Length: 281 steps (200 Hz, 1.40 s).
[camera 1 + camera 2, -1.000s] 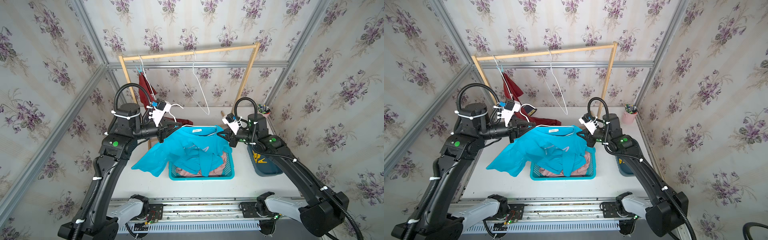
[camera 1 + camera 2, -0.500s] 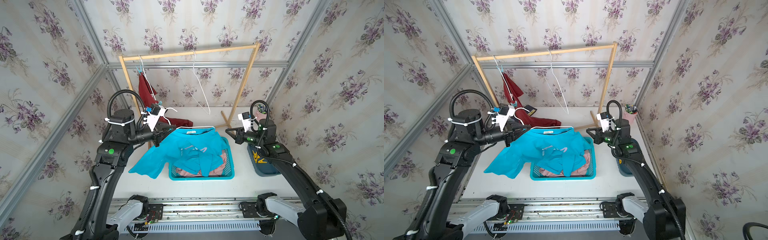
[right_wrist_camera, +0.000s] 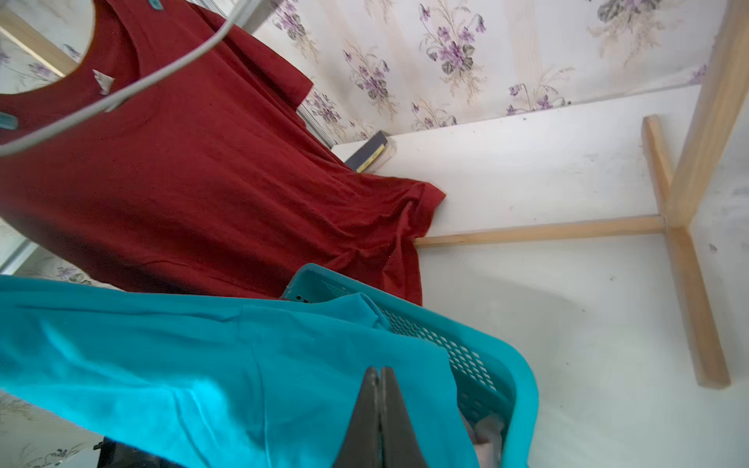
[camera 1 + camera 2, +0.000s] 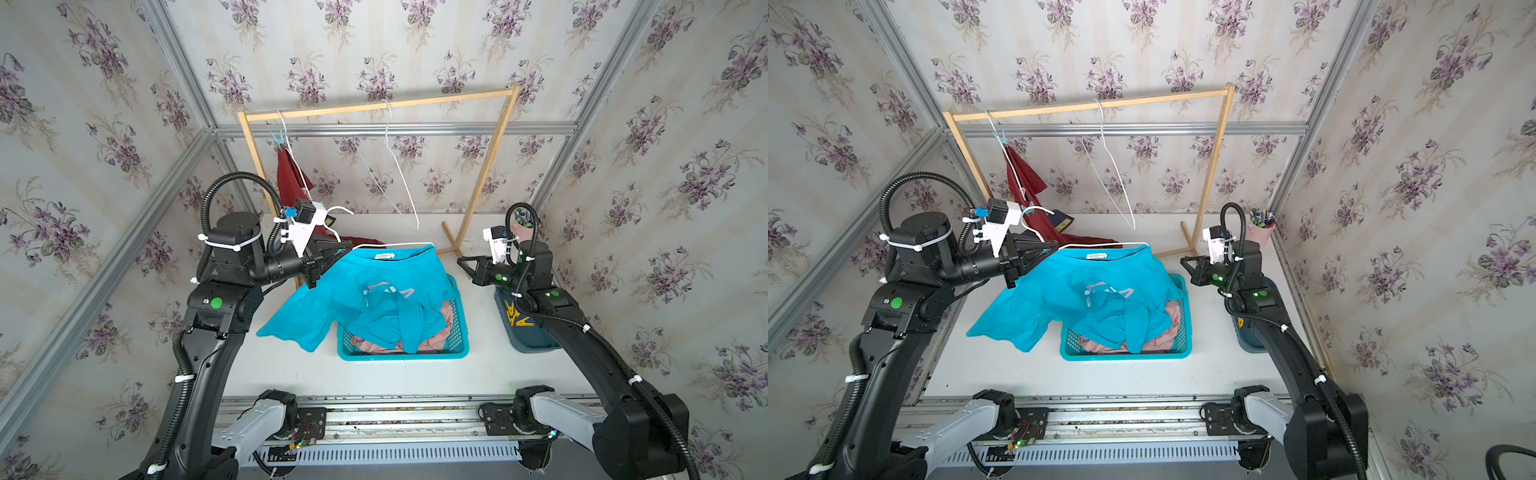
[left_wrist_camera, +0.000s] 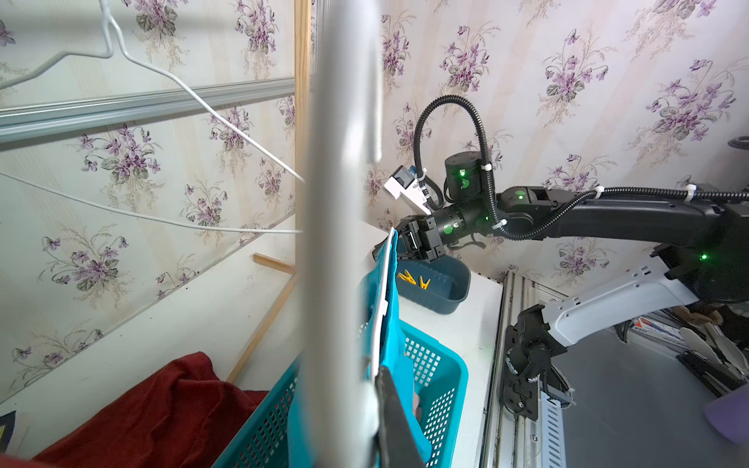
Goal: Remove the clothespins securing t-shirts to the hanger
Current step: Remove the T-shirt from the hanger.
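Floral wallpaper backs a white tabletop [image 4: 291, 374]. Far left of the basket [image 4: 403, 355], a dark red t-shirt [image 4: 289, 178] hangs on the wooden rack [image 4: 436, 99], pinned by 2 light blue clothespins [image 4: 279, 139]. The left gripper [image 4: 338, 252] is clamped on a white hanger [image 4: 399, 245], probably to steady it while the turquoise t-shirt [image 4: 365, 299] slumps into the basket over a pink t-shirt [image 4: 446, 309]. Its neck label [image 4: 384, 256] is too small to read. Right of the basket, the right gripper [image 4: 463, 262] is closed and empty, near a bin [image 4: 536, 345] of yellow clothespins [image 4: 515, 318].
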Each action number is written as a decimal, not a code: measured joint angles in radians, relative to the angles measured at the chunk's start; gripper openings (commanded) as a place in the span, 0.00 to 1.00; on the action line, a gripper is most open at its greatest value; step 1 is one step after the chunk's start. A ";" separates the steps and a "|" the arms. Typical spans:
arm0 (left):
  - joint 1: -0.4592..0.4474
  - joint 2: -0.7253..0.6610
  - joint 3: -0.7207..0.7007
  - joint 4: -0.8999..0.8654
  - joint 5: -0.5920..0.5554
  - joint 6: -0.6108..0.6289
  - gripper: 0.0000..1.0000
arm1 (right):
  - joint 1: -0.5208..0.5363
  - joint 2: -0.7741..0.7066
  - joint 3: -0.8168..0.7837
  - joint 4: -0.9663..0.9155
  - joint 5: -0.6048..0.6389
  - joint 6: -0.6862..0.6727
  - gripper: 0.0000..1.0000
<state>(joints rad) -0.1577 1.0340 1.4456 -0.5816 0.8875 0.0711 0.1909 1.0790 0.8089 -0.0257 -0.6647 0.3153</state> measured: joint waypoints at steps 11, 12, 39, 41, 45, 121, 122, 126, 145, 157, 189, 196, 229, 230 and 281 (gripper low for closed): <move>0.000 0.004 -0.004 0.000 0.001 -0.004 0.00 | 0.046 -0.056 -0.026 0.024 0.003 -0.023 0.45; 0.000 0.005 -0.005 0.000 0.002 -0.006 0.00 | 0.049 -0.060 -0.027 0.025 0.002 -0.027 0.46; 0.000 0.013 -0.007 0.009 0.008 -0.029 0.00 | 0.152 -0.146 -0.062 0.097 -0.002 -0.162 0.63; 0.000 0.014 -0.007 0.010 0.009 -0.029 0.00 | 0.154 -0.148 -0.063 0.101 -0.002 -0.167 0.64; 0.000 0.015 -0.007 0.013 0.010 -0.030 0.00 | 0.157 -0.148 -0.064 0.109 -0.002 -0.170 0.66; 0.000 0.028 -0.005 0.025 0.055 -0.066 0.00 | 0.220 0.002 -0.008 0.201 -0.055 -0.302 0.35; 0.000 0.028 -0.005 0.026 0.055 -0.066 0.00 | 0.221 0.005 -0.006 0.204 -0.056 -0.305 0.33; 0.000 0.029 -0.006 0.028 0.058 -0.069 0.00 | 0.225 0.012 -0.002 0.210 -0.059 -0.310 0.21; 0.000 0.032 -0.013 0.043 0.063 -0.078 0.00 | 0.246 0.045 0.013 0.245 -0.069 -0.310 0.00; 0.000 0.031 -0.017 0.051 0.063 -0.082 0.00 | 0.248 0.055 0.009 0.256 -0.068 -0.298 0.00; 0.000 0.030 -0.011 0.072 0.050 -0.100 0.00 | 0.247 0.046 -0.035 0.259 0.008 -0.294 0.00; 0.000 0.030 -0.009 0.080 0.048 -0.107 0.00 | 0.247 0.040 -0.049 0.258 0.025 -0.286 0.00; 0.000 0.039 -0.005 0.140 0.044 -0.141 0.00 | 0.247 0.033 -0.091 0.264 0.062 -0.236 0.00; 0.000 0.040 -0.005 0.142 0.044 -0.142 0.00 | 0.247 0.033 -0.091 0.264 0.063 -0.235 0.00; -0.052 0.050 -0.089 0.328 0.021 -0.261 0.00 | 0.343 -0.011 -0.093 0.286 0.107 -0.198 0.00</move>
<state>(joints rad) -0.2096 1.0836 1.3563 -0.2535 0.9085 -0.1898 0.5343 1.0676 0.7158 0.2604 -0.5575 0.1177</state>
